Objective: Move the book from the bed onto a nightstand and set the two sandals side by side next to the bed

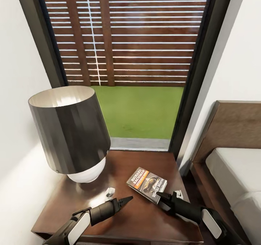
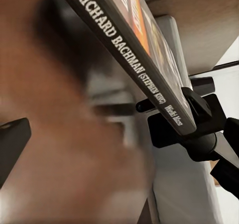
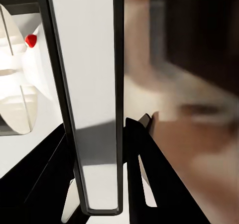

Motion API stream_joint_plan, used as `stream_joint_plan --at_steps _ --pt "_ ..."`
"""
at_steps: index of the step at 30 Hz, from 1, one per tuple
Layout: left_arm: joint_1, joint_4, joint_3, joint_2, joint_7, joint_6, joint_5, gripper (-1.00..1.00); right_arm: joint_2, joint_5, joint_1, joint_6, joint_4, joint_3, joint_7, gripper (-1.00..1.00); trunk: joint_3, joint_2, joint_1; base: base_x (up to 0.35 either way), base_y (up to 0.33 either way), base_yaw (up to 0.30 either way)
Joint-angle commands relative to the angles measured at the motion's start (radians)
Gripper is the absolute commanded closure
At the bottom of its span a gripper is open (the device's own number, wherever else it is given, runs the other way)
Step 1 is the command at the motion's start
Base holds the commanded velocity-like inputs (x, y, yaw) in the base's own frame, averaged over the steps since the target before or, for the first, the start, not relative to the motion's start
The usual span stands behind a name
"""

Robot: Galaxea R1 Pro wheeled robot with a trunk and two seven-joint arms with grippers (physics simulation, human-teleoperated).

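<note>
The book [image 1: 146,184], a thin paperback with an orange band, is over the right half of the nightstand [image 1: 127,223]. My right gripper [image 1: 161,196] is shut on its near corner. In the right wrist view the book's pale page edge [image 3: 94,84] runs between the two fingers of the right gripper [image 3: 102,124]. I cannot tell whether the book rests on the glossy top or hangs just above it. My left gripper [image 1: 127,200] points at the book from the left, open and holding nothing. The left wrist view looks along the book's spine [image 2: 129,50]. The sandals are out of view.
A big lamp [image 1: 69,129] with a dark shade stands on the nightstand's left half. A small white part of my wrist shows near the left gripper. The bed [image 1: 232,165] with its brown headboard is at the right. A tall dark-framed window [image 1: 137,56] is straight ahead, with white walls on both sides.
</note>
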Motion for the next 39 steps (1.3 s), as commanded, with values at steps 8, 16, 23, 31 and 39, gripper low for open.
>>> stream_joint_plan --at_steps 8,16,23,31,39 --pt "-0.001 0.001 -0.005 0.001 0.002 0.008 0.004 -1.00 0.000 0.015 0.000 0.001 0.002 0.002 -0.009 1.00 0.007 0.000 -0.001 0.000 0.000 0.000" --pt "-0.001 0.001 -0.005 0.001 0.003 0.009 0.004 -1.00 0.000 0.016 0.000 0.001 0.002 0.001 -0.009 1.00 0.014 0.001 -0.002 0.000 0.000 0.000" --pt "-0.001 0.001 -0.005 0.001 0.003 0.009 0.004 -1.00 0.000 0.016 0.000 0.001 0.001 0.001 -0.009 1.00 0.014 0.001 -0.002 0.000 0.000 0.000" --pt "-0.001 0.001 -0.005 0.001 0.003 0.009 0.004 -1.00 0.000 0.016 0.000 0.001 0.001 0.001 -0.009 1.00 0.014 0.001 -0.002 0.000 0.000 0.000" --pt "-0.001 0.001 -0.005 0.001 0.003 0.009 0.004 -1.00 0.000 0.016 0.000 0.001 0.002 0.002 -0.009 1.00 0.014 0.001 -0.002 0.000 0.000 0.000"
